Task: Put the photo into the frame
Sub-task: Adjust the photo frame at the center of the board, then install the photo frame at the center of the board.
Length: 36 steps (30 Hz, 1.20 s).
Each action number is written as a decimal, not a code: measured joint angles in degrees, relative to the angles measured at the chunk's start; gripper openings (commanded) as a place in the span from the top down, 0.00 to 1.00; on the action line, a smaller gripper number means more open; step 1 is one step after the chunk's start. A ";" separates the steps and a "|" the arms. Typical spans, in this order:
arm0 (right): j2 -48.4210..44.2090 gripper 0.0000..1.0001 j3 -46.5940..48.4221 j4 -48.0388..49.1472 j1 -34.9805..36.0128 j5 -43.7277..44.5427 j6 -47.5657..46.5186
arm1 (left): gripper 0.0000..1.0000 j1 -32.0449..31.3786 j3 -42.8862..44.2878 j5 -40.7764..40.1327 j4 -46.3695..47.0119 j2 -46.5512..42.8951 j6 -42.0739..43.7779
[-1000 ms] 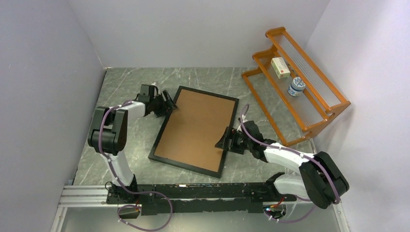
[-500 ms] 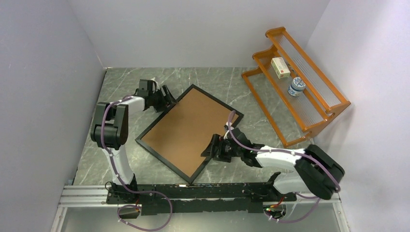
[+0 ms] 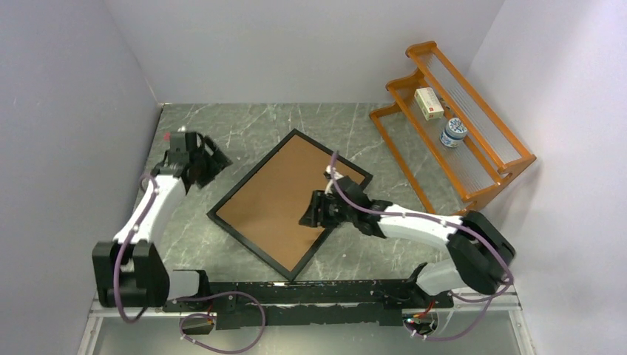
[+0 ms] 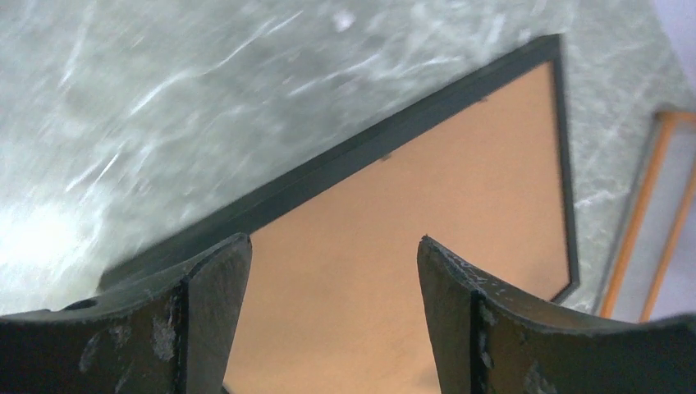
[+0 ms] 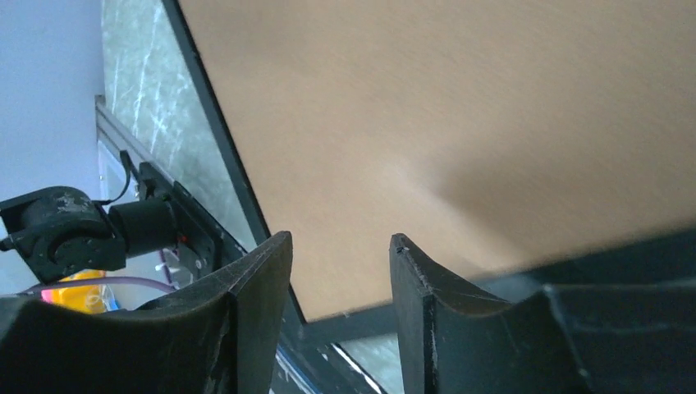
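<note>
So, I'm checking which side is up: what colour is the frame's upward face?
Plain brown, thin black edge; the frame shows best from the top external view.

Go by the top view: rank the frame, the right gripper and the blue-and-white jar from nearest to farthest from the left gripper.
1. The frame, lying back up in the middle, just beside the left gripper.
2. The right gripper, over the frame's far side.
3. The jar, on the orange rack at the far right.
</note>
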 measured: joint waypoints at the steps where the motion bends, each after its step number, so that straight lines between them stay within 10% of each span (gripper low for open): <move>1: 2.80 0.50 2.43 0.28 0.50 -1.03 -0.50 | 0.21 0.17 -2.16 -1.11 -1.01 -2.27 -0.96; 5: 13.42 0.51 12.61 1.92 2.71 -4.87 -1.25 | 0.23 1.49 -12.02 -5.09 -6.75 -10.95 -5.66; 11: 29.22 0.65 27.30 7.48 5.09 -12.28 1.25 | 0.57 2.27 -20.13 -9.42 -13.97 -19.39 -10.10; 21: 47.76 0.85 45.18 8.79 8.52 -20.70 5.03 | 0.73 3.17 -29.35 -12.13 -8.00 -18.12 -11.65; 36: 57.07 0.89 55.10 7.04 9.86 -26.73 7.37 | 0.60 3.63 -29.77 -12.92 -5.68 -23.54 -9.40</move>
